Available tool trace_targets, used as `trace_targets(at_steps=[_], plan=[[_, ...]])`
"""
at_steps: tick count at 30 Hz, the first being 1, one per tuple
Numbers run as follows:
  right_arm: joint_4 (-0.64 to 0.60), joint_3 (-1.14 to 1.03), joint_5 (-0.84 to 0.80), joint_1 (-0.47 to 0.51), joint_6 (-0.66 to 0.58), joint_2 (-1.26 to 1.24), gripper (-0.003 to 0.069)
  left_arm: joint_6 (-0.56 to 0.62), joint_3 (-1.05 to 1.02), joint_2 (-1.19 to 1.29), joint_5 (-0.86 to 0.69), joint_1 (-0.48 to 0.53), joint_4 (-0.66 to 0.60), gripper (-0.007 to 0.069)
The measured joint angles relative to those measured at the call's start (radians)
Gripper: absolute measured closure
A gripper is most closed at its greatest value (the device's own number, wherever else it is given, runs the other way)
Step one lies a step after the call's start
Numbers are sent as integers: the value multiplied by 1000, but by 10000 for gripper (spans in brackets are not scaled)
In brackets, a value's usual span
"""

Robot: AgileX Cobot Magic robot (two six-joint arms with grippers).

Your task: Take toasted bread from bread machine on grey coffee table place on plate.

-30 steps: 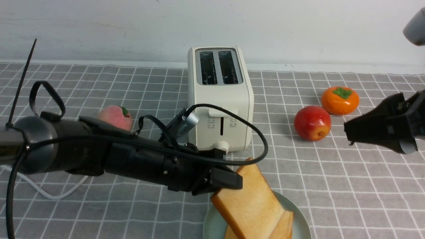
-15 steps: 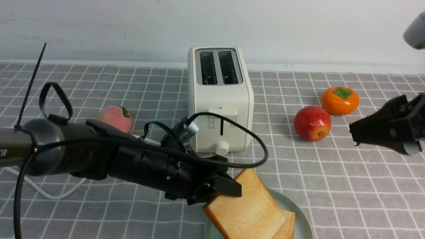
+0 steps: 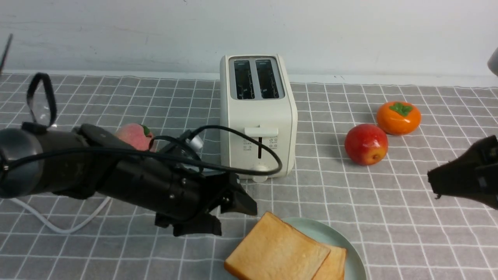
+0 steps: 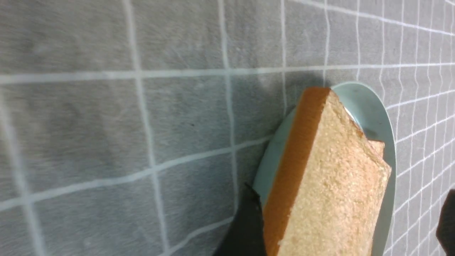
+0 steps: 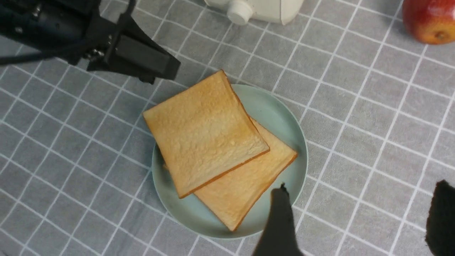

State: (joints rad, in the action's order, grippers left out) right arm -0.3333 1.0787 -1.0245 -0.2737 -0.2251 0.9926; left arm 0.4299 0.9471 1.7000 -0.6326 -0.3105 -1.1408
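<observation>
I'm watching my left gripper [image 3: 235,221] pulling back from the plate [image 3: 311,229], its fingers now spread wide and empty. A moment ago they were pinching the upper toast slice [image 3: 276,252], which is now lying flat across the lower slice [image 3: 334,263], one corner overhanging the rim. The bread machine [image 3: 256,116] is showing empty slots, so I'm judging the task essentially finished. My right gripper [image 3: 433,186] is hovering above the tabletop [image 3: 389,225], fingers wide, holding nothing.

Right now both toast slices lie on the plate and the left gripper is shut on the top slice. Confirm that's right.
Wrong in one respect: the left gripper is open, not shut on the top slice. The front view shows its jaws spread beside the plate, holding nothing. Both toast slices do lie on the plate.
</observation>
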Motion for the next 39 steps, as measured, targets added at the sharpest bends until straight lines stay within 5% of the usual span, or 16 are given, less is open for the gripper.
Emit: trace_targets(at_steps=[6,11,17,22,26,39], plan=[[-1,-238,197,0,8,-212,193,-367,0,-190,-36,20,394,73],[-7,-416,376,0,9,-416,265,-550,-1,-345,-164,20,595,150],[-19,-580,543,0,9,-666,431,-592,-29,-571,-258,20,678,295],[7,-654,529,0,10,-784,655,-594,-180,-860,-270,20,683,524],[6,-693,501,0,28,-791,678,-594,-319,-1047,-265,20,695,638],[5,-721,513,0,63,-791,677,-594,-479,-1361,-86,20,891,638]])
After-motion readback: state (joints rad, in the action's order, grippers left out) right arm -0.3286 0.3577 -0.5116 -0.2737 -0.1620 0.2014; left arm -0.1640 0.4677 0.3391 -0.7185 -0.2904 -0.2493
